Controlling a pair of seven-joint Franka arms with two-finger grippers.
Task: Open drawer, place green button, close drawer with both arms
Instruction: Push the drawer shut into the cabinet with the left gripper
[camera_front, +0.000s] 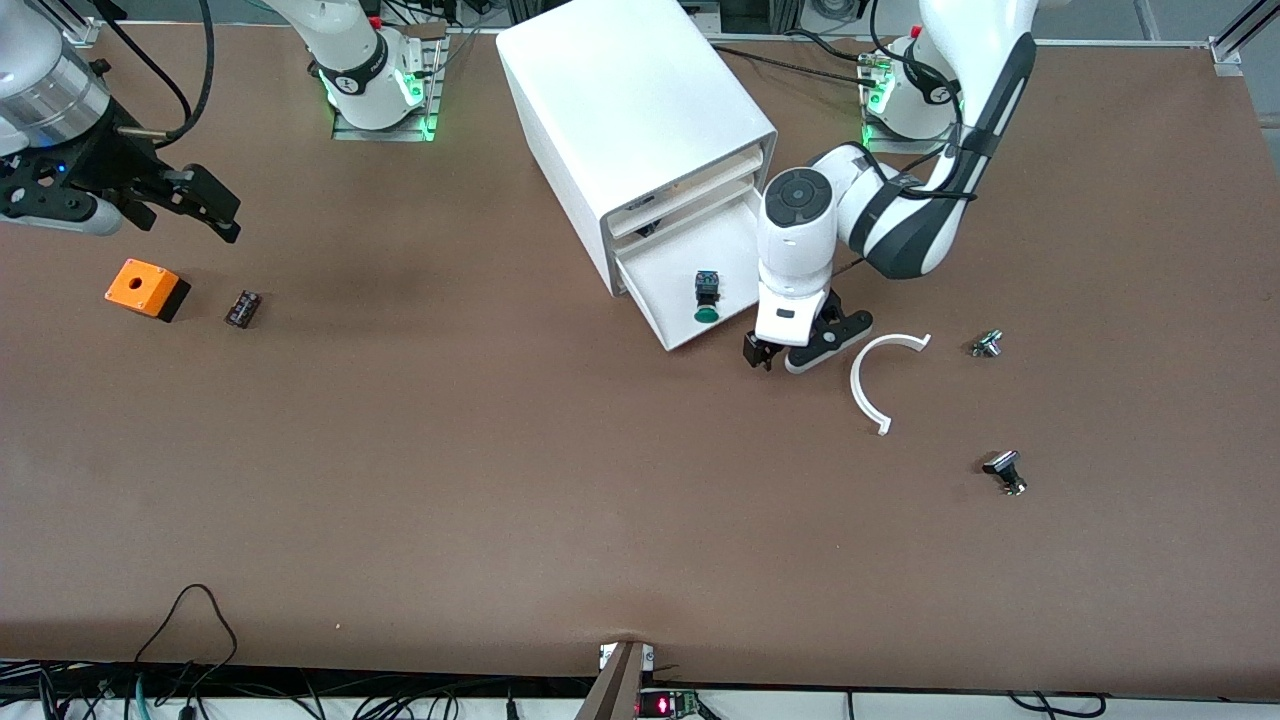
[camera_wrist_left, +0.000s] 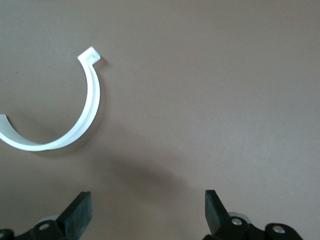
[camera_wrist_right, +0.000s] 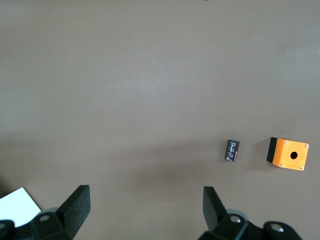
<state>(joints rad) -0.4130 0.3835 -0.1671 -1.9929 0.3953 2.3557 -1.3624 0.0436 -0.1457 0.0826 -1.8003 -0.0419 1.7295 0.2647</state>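
Observation:
The white cabinet (camera_front: 630, 100) stands at the middle of the table's robot side. Its lowest drawer (camera_front: 655, 290) is pulled out. The green-capped button (camera_front: 707, 297) lies on its side in that drawer. My left gripper (camera_front: 785, 358) is open and empty, low over the bare table right beside the open drawer, toward the left arm's end. In the left wrist view (camera_wrist_left: 147, 200) only table shows between its fingers. My right gripper (camera_front: 185, 215) is open and empty, up in the air at the right arm's end; it also shows in the right wrist view (camera_wrist_right: 145, 197).
A white curved clip (camera_front: 872, 385) lies close to the left gripper and shows in the left wrist view (camera_wrist_left: 75, 130). Two small knobbed parts (camera_front: 987, 344) (camera_front: 1005, 472) lie toward the left arm's end. An orange box (camera_front: 146, 288) (camera_wrist_right: 288, 153) and a small black part (camera_front: 242, 308) (camera_wrist_right: 232, 150) lie under the right gripper.

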